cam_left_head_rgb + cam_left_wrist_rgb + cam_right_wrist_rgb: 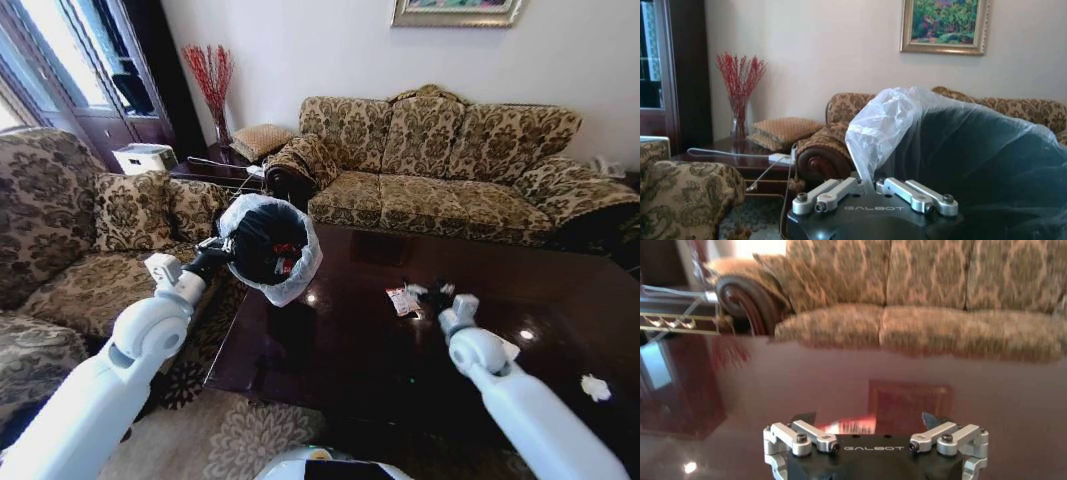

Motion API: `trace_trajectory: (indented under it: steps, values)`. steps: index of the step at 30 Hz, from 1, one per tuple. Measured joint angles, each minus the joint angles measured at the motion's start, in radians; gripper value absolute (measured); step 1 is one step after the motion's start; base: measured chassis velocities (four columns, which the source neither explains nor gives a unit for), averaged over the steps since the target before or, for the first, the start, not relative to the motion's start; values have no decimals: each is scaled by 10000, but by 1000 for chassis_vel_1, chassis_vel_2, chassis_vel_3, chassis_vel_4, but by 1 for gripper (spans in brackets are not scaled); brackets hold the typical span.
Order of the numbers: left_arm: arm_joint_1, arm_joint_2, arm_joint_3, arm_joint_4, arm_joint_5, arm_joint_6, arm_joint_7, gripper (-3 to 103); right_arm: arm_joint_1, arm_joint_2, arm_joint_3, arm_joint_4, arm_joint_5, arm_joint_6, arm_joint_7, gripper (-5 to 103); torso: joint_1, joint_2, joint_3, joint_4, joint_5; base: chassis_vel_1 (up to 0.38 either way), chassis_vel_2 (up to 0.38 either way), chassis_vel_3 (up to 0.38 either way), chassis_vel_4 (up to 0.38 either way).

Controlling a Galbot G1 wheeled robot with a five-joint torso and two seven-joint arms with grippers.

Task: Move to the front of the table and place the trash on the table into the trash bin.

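My left gripper [222,250] is shut on the rim of the trash bin [268,248], a black bin with a white bag liner. It holds the bin lifted and tilted over the left corner of the dark glossy table [350,350]. The left wrist view shows the left gripper [867,184] closed against the bin [973,165]. Some red trash [285,258] lies inside. My right gripper [437,298] hovers open just over a red wrapper [403,300] on the table. In the right wrist view, the right gripper [867,419] has its fingers spread on either side of the wrapper [848,425]. A white paper wad [596,387] lies at the far right.
A patterned sofa [450,160] runs behind the table, and an armchair [70,240] stands to the left. At the back left, a side table [215,165] carries a vase of red twigs [212,85]. A patterned rug [240,440] lies under the table's near edge.
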Motion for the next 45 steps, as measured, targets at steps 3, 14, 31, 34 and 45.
trace_trajectory:
  steps: [3,14,31,34,45]
  values:
    - [-34,6,50,0,1,0,17,3,472,398,-515,-816,-123,152,-197,102,1,0,0,3,-2,0,0,0,0]
    - [26,-45,20,-24,4,-16,60,3,790,889,-1290,-1296,-138,236,63,77,1,-1,1,-3,4,0,0,0,0]
    - [181,-137,151,-103,141,-20,91,3,1195,150,-1406,711,-651,726,587,19,2,-3,2,-2,2,0,0,0,0]
    - [215,-157,315,-101,242,-19,119,3,2925,-1000,-2090,2744,484,360,598,14,1,-2,1,1,-2,0,0,0,0]
    - [297,-320,453,-44,337,-20,123,3,9527,-1417,-5788,4518,5394,-1012,-49,14,1,-2,1,4,-8,0,0,0,0]
